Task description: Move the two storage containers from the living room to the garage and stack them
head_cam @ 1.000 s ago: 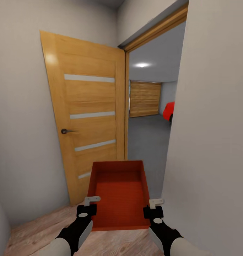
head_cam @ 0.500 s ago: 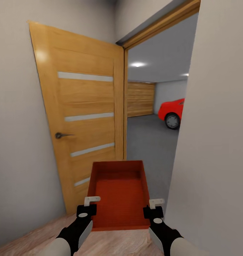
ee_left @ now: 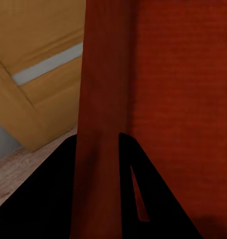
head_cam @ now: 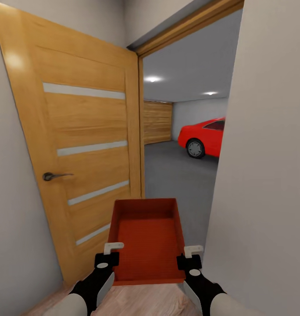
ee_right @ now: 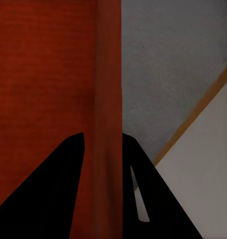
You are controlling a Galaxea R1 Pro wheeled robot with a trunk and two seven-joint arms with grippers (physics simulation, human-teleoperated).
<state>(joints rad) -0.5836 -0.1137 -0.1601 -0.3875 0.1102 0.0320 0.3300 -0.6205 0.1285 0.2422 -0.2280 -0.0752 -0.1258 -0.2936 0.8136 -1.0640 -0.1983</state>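
Head view: one storage container (head_cam: 146,239), orange-red, open-topped, empty inside, is held level at 6 o'clock in front of the robot. No label or writing legible on it. The left gripper (head_cam: 109,254) pinches the container's left wall near its near corner; the right gripper (head_cam: 190,256) pinches the right wall likewise. One wooden door (head_cam: 75,145) with four pale horizontal strips and one dark lever handle (head_cam: 53,176) stands open at 10 o'clock. Beyond the doorway at 12 o'clock lies the garage (head_cam: 185,118): dark grey floor (head_cam: 176,175), one red car (head_cam: 203,137) at 1 o'clock, one slatted wooden garage door (head_cam: 158,122), two ceiling lights. Light wood-plank flooring (head_cam: 141,303) shows beneath the arms.

Left wrist view: the two dark fingers (ee_left: 148,199) straddle the container's wall, one either side, pressed onto it. Door panel and plank floor behind.

Right wrist view: same arrangement; fingers (ee_right: 153,199) clamp the opposite wall. Grey floor and a wooden threshold strip (ee_right: 193,117) behind.
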